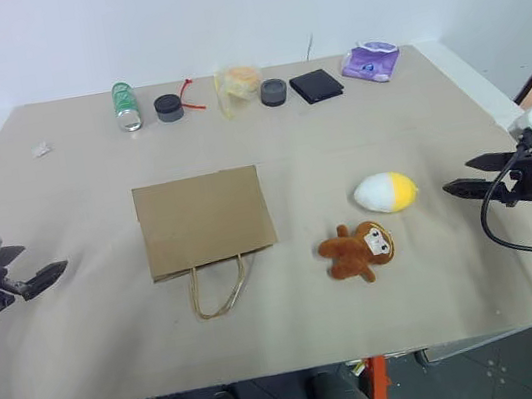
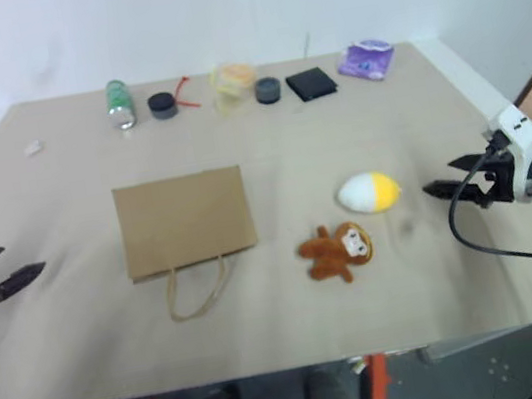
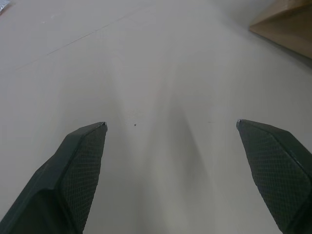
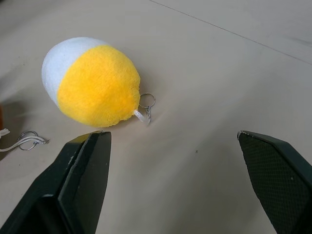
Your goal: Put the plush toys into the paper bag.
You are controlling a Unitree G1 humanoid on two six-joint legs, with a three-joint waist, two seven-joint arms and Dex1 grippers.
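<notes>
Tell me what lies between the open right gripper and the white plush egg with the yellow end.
Only bare tan table covering separates the right gripper from the white-and-yellow plush egg, as the right wrist view shows; the egg's small metal key ring hangs on that side.

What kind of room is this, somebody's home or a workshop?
Probably a robot test room, not a home: a large beige-covered table against a bare white wall, with a flat brown kraft paper bag and two small plush toys, brown monkey and white-and-yellow egg, laid out as props.
</notes>
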